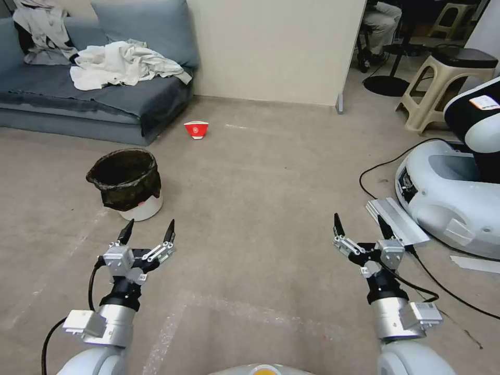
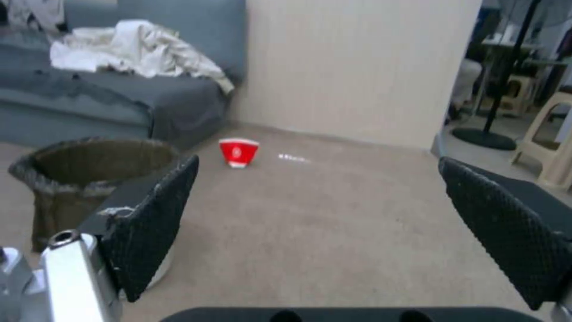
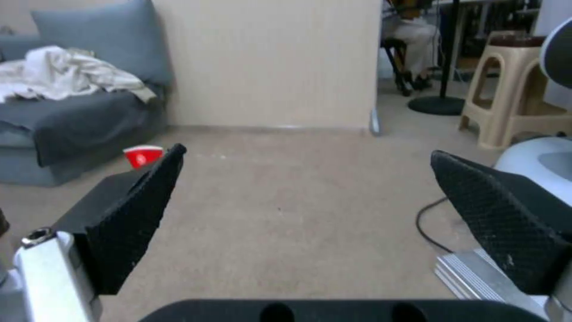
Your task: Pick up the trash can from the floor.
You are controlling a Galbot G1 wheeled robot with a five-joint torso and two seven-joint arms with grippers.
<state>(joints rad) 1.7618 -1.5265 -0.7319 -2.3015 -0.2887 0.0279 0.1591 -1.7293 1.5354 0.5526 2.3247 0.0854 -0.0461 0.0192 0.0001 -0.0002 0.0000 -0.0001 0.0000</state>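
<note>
Looking from the head, you see the bin (image 1: 126, 183) upright on the floor (image 1: 260, 208), just ahead of the left gripper (image 1: 148, 232), jaws spread. In the left wrist view, centre its rim between them. The right gripper (image 3: 304, 197) hangs spread, idle.

One trash can (image 1: 127, 182) — one bowl (image 1: 196, 129)

A red-and-white paper bowl (image 1: 196, 129) sits near the grey sofa (image 1: 78, 99) (white clothes (image 1: 122, 63) heaped on it).

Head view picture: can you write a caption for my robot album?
Trash can upright on the floor, left gripper and right gripper both open, holding nothing.
</note>
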